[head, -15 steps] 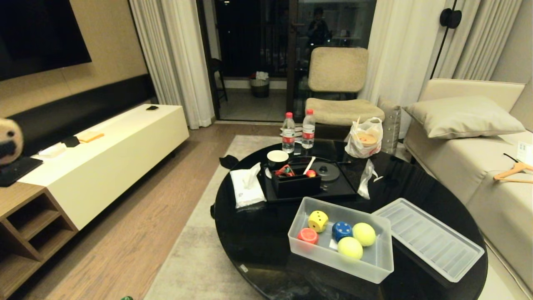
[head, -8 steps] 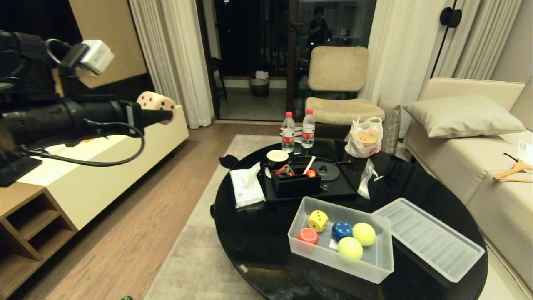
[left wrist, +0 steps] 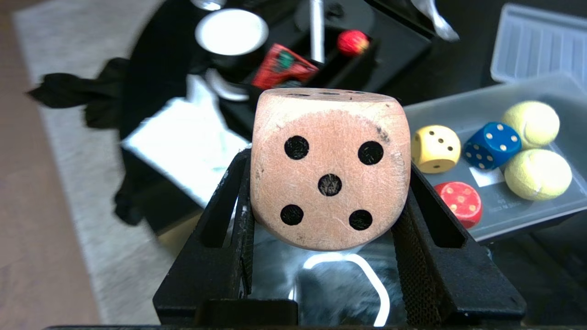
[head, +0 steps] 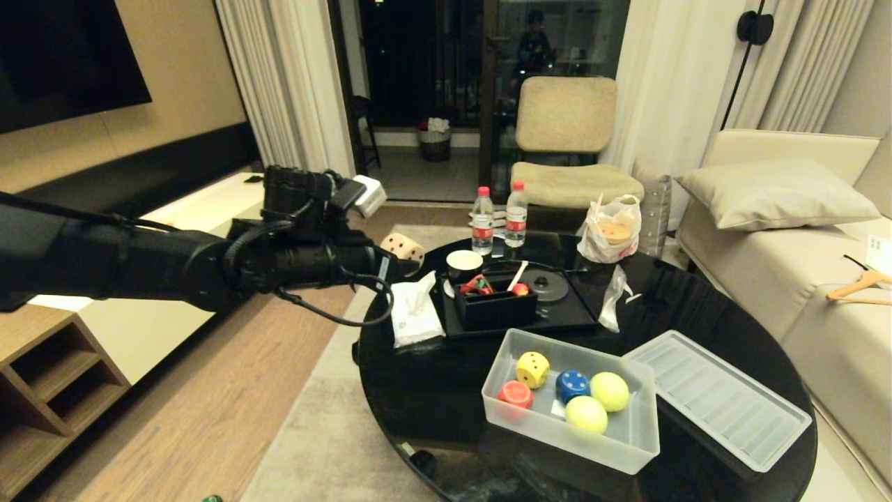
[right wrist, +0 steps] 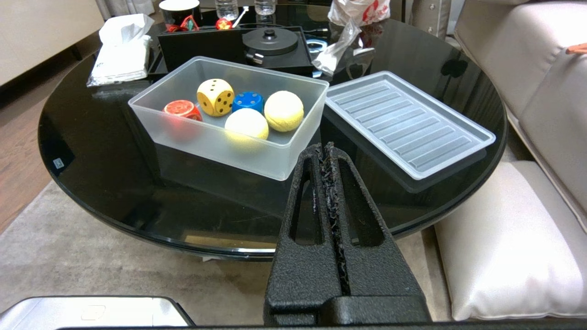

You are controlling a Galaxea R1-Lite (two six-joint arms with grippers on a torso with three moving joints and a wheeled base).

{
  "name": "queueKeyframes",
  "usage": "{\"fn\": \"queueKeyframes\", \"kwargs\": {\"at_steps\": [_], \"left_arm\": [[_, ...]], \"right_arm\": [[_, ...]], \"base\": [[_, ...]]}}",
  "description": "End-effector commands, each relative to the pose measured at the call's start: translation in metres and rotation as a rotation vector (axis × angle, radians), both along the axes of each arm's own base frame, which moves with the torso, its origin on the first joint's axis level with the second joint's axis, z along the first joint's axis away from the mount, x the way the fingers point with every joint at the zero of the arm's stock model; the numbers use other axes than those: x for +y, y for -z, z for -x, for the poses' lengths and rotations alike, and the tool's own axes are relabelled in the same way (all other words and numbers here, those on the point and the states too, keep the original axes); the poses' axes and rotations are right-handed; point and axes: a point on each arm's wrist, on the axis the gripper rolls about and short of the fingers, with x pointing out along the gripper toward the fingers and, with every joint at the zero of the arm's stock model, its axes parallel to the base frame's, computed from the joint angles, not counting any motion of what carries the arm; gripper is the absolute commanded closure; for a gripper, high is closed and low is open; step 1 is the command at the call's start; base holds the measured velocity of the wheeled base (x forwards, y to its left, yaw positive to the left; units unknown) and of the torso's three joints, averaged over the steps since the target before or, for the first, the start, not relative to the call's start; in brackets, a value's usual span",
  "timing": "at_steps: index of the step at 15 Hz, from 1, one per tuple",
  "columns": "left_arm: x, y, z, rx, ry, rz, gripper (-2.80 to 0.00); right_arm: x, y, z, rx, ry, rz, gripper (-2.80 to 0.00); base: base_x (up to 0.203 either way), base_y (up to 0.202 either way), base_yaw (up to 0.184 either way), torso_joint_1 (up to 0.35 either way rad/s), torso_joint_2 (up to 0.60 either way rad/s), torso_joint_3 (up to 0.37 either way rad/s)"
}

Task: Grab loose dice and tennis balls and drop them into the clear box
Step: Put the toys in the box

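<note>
My left gripper [head: 403,258] is shut on a tan die [head: 402,247] with black pips [left wrist: 329,167], held in the air over the round table's left edge, beside the tissue pack. The clear box [head: 631,436] stands at the table's front with a yellow die [head: 532,369], a red die [head: 516,394], a blue die [head: 572,385] and two tennis balls [head: 608,391] inside; the wrist views show the same contents [left wrist: 536,174] [right wrist: 283,110]. My right gripper [right wrist: 328,151] is shut and empty, parked low before the table's near edge, out of the head view.
The box's ribbed lid [head: 719,396] lies right of it. A black tray with a small black box [head: 495,308], a cup [head: 464,264], two water bottles [head: 482,221], a tissue pack [head: 414,311] and a plastic bag [head: 611,231] crowd the far side. A sofa [head: 801,279] stands right.
My left arm has swung in from the far left and come down toward the table with the tan die still gripped. The box's contents and the right arm are as before.
</note>
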Motion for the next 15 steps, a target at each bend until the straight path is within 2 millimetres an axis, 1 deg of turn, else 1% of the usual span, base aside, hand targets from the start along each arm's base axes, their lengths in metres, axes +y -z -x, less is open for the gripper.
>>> {"fn": "queueKeyframes", "kwargs": {"at_steps": [1, 3, 4, 6, 8, 9, 12, 15], "left_arm": [[-0.036, 0.053, -0.018, 0.069, 0.047, -0.045, 0.0], [-0.06, 0.077, -0.018, 0.077, 0.086, -0.054, 0.0], [-0.072, 0.082, -0.013, 0.077, 0.113, -0.055, 0.0], [-0.088, 0.093, -0.006, 0.089, 0.148, -0.063, 0.0], [-0.103, 0.097, 0.002, 0.079, 0.18, -0.055, 0.0], [-0.109, 0.102, 0.004, 0.079, 0.19, -0.059, 0.0], [-0.127, 0.113, 0.002, 0.061, 0.192, -0.058, 0.0], [-0.147, 0.124, 0.01, 0.058, 0.217, -0.068, 0.0]], "right_arm": [[0.0, 0.0, 0.0, 0.001, 0.0, 0.0, 0.0], [0.0, 0.0, 0.0, 0.001, 0.0, 0.0, 0.0], [0.0, 0.0, 0.0, 0.001, 0.0, 0.0, 0.0], [0.0, 0.0, 0.0, 0.001, 0.0, 0.0, 0.0], [0.0, 0.0, 0.0, 0.001, -0.001, 0.0, 0.0], [0.0, 0.0, 0.0, 0.001, 0.0, 0.0, 0.0], [0.0, 0.0, 0.0, 0.001, 0.0, 0.0, 0.0], [0.0, 0.0, 0.0, 0.001, 0.0, 0.0, 0.0]], "base": [[0.0, 0.0, 0.0, 0.0, 0.0, 0.0], [0.0, 0.0, 0.0, 0.0, 0.0, 0.0], [0.0, 0.0, 0.0, 0.0, 0.0, 0.0], [0.0, 0.0, 0.0, 0.0, 0.0, 0.0], [0.0, 0.0, 0.0, 0.0, 0.0, 0.0], [0.0, 0.0, 0.0, 0.0, 0.0, 0.0], [0.0, 0.0, 0.0, 0.0, 0.0, 0.0], [0.0, 0.0, 0.0, 0.0, 0.0, 0.0]]}}
